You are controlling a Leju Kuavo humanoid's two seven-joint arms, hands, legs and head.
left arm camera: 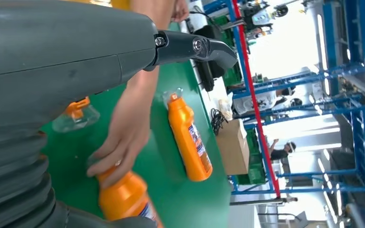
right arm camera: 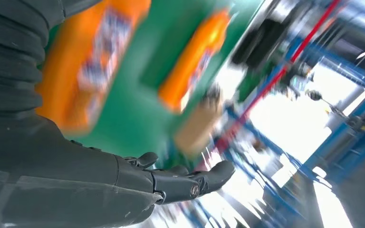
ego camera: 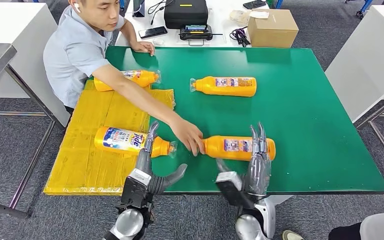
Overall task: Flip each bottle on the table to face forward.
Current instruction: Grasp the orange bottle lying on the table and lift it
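Note:
Several orange bottles lie on their sides. The near right bottle [ego camera: 239, 148] rests on the green table [ego camera: 310, 110], and a person's hand [ego camera: 187, 135] holds its neck end. My right hand [ego camera: 256, 160] hovers open at that bottle's base, fingers straight over it. The near left bottle [ego camera: 130, 140] shows its blue label and lies on the yellow mat [ego camera: 100, 165]. My left hand [ego camera: 150, 165] is open by its cap, thumb spread. A far bottle [ego camera: 225, 86] lies mid-table; another [ego camera: 129, 79] lies under the person's arm. The left wrist view shows the far bottle [left arm camera: 189, 138] and the person's hand [left arm camera: 123, 137].
The person [ego camera: 80, 45] sits at the table's far left corner, arm stretched across. A cardboard box [ego camera: 272, 27], a black case [ego camera: 186, 12] and phones sit on the white table behind. White tables stand at both sides. The right wrist view is blurred.

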